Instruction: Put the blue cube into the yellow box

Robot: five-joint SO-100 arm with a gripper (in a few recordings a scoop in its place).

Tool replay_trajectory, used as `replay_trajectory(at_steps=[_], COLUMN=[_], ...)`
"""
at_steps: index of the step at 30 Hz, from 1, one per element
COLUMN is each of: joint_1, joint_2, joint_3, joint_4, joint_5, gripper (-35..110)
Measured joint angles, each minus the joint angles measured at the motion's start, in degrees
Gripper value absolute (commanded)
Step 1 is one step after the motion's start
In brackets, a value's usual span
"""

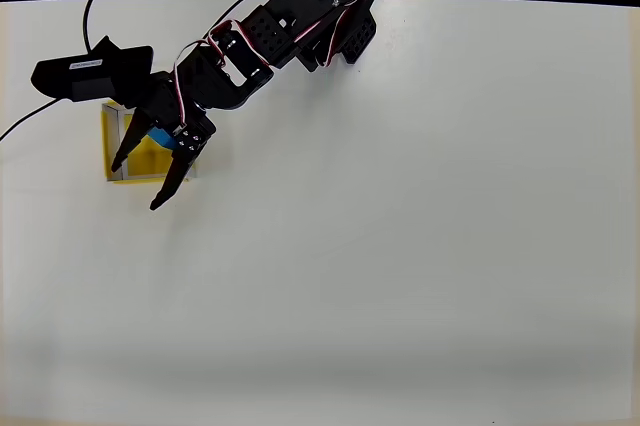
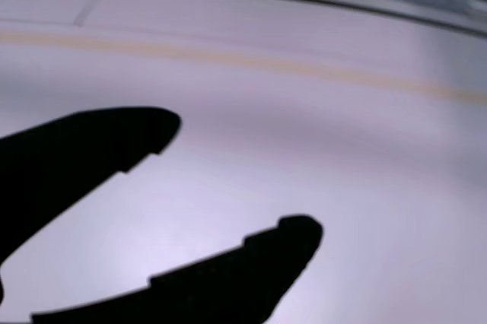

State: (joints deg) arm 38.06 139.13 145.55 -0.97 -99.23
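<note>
Overhead view: the black two-finger gripper (image 1: 138, 181) is hanging over the square shallow yellow box with pale rim edges (image 1: 112, 151), which is sitting toward nine o'clock on the plain white table (image 1: 400, 246). The jaws are standing wide apart, gripping nothing. The small matte bright-blue cube (image 1: 161, 137) is showing between the fingers, apparently lying inside the box, though the arm is covering most of it. Wrist view: both dark fingers (image 2: 84, 149) are spreading wide over blurred pale surface.
</note>
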Motion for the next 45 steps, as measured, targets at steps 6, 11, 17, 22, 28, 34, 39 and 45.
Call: replay_trajectory(at_steps=[6,11,17,22,28,34,39,45], joint_1=[-12.48,-22.68,-29.18,-33.4,-37.18,-37.79,-37.18,-36.65], joint_2=[9.67,19.95,33.49,42.54,49.04,50.98,50.98,50.98], joint_3=[8.35,12.22,18.19,23.2,26.54,32.17,32.96,33.05], joint_4=[-1.67,6.59,27.25,44.65,61.26,69.08,76.55,77.87], joint_5=[1.67,3.6,3.25,3.25,5.01,5.98,5.45,6.06], gripper=[6,0,0,0,0,0,0,0])
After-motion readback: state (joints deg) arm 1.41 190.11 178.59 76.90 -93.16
